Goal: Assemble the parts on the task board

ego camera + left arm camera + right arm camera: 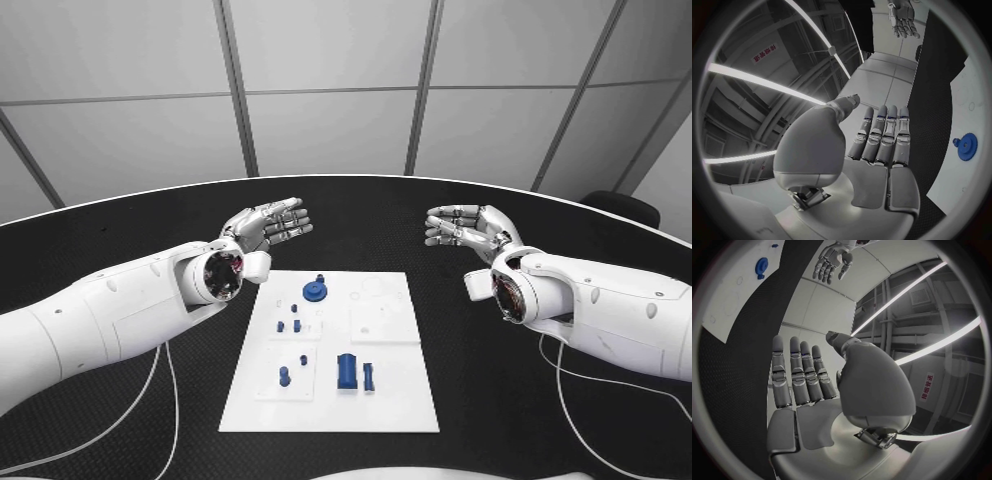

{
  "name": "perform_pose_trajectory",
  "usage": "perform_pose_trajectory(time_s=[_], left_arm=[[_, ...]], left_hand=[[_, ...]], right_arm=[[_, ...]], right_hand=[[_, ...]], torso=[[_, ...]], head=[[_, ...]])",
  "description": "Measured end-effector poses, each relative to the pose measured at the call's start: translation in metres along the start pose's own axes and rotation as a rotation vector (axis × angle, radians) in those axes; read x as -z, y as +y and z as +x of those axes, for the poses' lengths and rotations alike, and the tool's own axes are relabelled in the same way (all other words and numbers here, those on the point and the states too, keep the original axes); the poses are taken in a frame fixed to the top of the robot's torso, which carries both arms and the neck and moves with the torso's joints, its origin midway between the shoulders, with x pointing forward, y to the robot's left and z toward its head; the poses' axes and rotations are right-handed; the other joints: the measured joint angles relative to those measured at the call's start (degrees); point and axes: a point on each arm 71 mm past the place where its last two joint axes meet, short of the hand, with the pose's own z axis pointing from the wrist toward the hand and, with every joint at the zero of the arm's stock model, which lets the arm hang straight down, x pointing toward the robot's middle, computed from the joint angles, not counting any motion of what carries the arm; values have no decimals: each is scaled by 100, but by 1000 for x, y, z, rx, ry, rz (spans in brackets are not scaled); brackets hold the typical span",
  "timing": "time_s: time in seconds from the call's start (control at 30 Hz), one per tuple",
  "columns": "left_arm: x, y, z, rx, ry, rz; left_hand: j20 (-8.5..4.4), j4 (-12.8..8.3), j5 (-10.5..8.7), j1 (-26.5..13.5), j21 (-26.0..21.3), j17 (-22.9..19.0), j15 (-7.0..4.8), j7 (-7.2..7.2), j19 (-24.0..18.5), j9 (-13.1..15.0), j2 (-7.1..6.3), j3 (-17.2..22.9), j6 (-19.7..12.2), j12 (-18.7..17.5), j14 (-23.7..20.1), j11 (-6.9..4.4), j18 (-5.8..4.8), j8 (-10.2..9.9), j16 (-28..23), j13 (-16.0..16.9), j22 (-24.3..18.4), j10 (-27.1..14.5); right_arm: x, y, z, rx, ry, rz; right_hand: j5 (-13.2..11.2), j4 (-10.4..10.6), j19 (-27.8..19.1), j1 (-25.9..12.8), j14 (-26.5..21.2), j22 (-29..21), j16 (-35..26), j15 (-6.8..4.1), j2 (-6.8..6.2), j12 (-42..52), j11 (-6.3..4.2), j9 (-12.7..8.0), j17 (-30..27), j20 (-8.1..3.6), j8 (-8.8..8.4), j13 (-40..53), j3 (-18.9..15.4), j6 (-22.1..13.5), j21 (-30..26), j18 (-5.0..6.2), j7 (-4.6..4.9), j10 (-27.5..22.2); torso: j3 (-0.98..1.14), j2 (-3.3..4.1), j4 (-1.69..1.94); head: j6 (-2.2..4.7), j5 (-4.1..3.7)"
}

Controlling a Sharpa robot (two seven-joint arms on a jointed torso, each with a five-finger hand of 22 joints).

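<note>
Blue parts on task board: small, rigid, probably light; pinch by the sides. Left hand and right hand spread, empty.

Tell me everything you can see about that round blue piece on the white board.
The round blue part looks like a toothed gear of matte plastic, with a raised hub in its middle. It lies flat near the far edge of the task board, apart from most of the smaller blue pieces. Nothing touches it; both hands hover beyond the board.

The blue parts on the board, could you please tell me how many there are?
9 visible: a gear and a small part at the far end, three small ones mid-left, two near-left, a block and peg nearby; others may be hidden.
</note>
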Motion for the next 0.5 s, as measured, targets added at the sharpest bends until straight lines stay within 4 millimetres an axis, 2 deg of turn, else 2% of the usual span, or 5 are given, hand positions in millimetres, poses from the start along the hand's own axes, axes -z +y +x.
perform_pose_trajectory(time_s=[0.07,0.13,0.27,0.37,0.5], left_arm=[[-2,2,1,4,-19,2],[-3,3,3,3,-18,0],[0,3,2,-9,-22,6],[3,4,4,-24,-33,13],[8,7,10,-61,-58,31]], left_hand=[[0,20,0,27,-66,0,25,0,0,-24,27,-17,0,-65,-25,18,0,-17,-137,0,3,-18],[-315,-86,-170,-345,-234,-76,-172,-157,-780,-306,227,-595,-905,-181,-838,-198,-225,-231,-565,-67,-54,-1051],[-968,-309,-498,-1442,-544,-222,-601,-521,-2452,-868,603,-1718,-2761,-378,-2467,-674,-542,-636,-1364,-206,-201,-3157],[-1204,-389,-616,-2031,-653,-277,-756,-653,-3062,-1072,738,-2123,-3435,-446,-3056,-848,-621,-780,-1649,-258,-253,-3920],[-1452,-477,-733,-4577,-780,-333,-919,-796,-3715,-1290,881,-2560,-4160,-512,-3686,-1033,-713,-939,-1959,-312,-309,-4742]], right_arm=[[-4,0,-1,-8,-5,-4],[-5,-1,-1,-6,-7,-4],[0,0,4,-13,-12,-5],[2,1,10,-22,-23,-9],[9,5,24,-44,-49,-15]], right_hand=[[0,-42,172,12,191,-171,-28,-22,36,-78,-21,-73,-86,-19,-39,-190,-6,49,0,-1,11,67],[-226,-195,-69,-376,-71,-672,-300,-138,304,-189,-163,-574,-490,-262,-161,-412,-518,-861,-47,-90,-167,-235],[-710,-471,-2247,-1442,-2233,-1656,-838,-367,734,-378,-482,-1619,-1311,-720,-406,-784,-1648,-2924,-211,-512,-580,-1866],[-869,-562,-3283,-1948,-3267,-1983,-1017,-443,878,-440,-588,-1967,-1585,-878,-489,-904,-2023,-3612,-265,-630,-717,-3111],[-1061,-674,-4553,-4306,-4541,-2377,-1230,-540,1052,-507,-714,-2388,-1915,-1066,-578,-1049,-2476,-4440,-309,-761,-884,-4707]], torso=[[-1,-20,-1],[-1,-25,-1],[7,-10,20],[26,24,72],[85,107,216]], head=[[38,14],[49,19],[69,18],[143,16],[328,20]])
